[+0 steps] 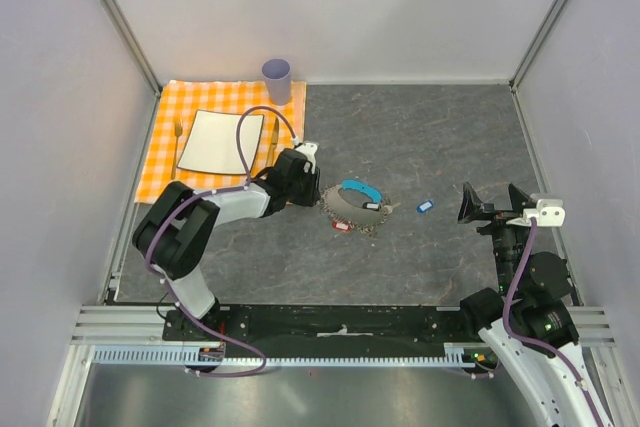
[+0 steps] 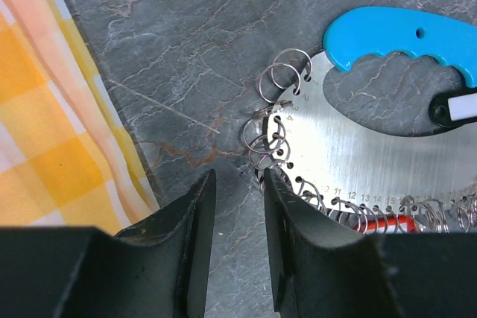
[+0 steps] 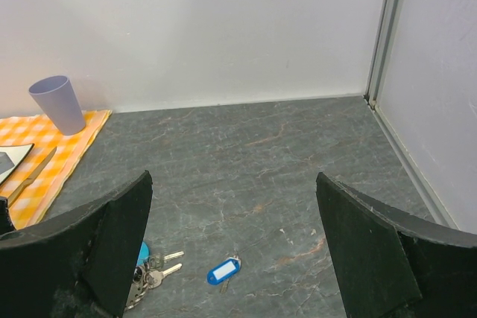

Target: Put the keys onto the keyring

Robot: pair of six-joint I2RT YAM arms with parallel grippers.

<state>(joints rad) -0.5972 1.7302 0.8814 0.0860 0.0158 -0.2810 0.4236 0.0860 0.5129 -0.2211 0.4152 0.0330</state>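
The keyring (image 1: 356, 204) lies mid-table, a silver loop with a cyan clasp (image 1: 360, 190). In the left wrist view it shows as a numbered metal plate (image 2: 358, 147) edged with small wire rings and a cyan grip (image 2: 395, 35). A red-tagged key (image 1: 341, 226) lies against it, and its tag shows in the left wrist view (image 2: 387, 223). A blue-tagged key (image 1: 425, 207) lies apart to the right, also in the right wrist view (image 3: 226, 270). Two silver keys (image 3: 160, 269) stick out from the ring. My left gripper (image 1: 312, 192) (image 2: 238, 184) is narrowly open and empty at the ring's left edge. My right gripper (image 1: 490, 199) (image 3: 234, 176) is wide open, right of the blue-tagged key.
An orange checked placemat (image 1: 165, 162) at the back left carries a white plate (image 1: 222, 141), a fork (image 1: 178, 137) and a knife (image 1: 272, 139). A lilac cup (image 1: 277, 79) stands at its far edge. White walls enclose the table on three sides.
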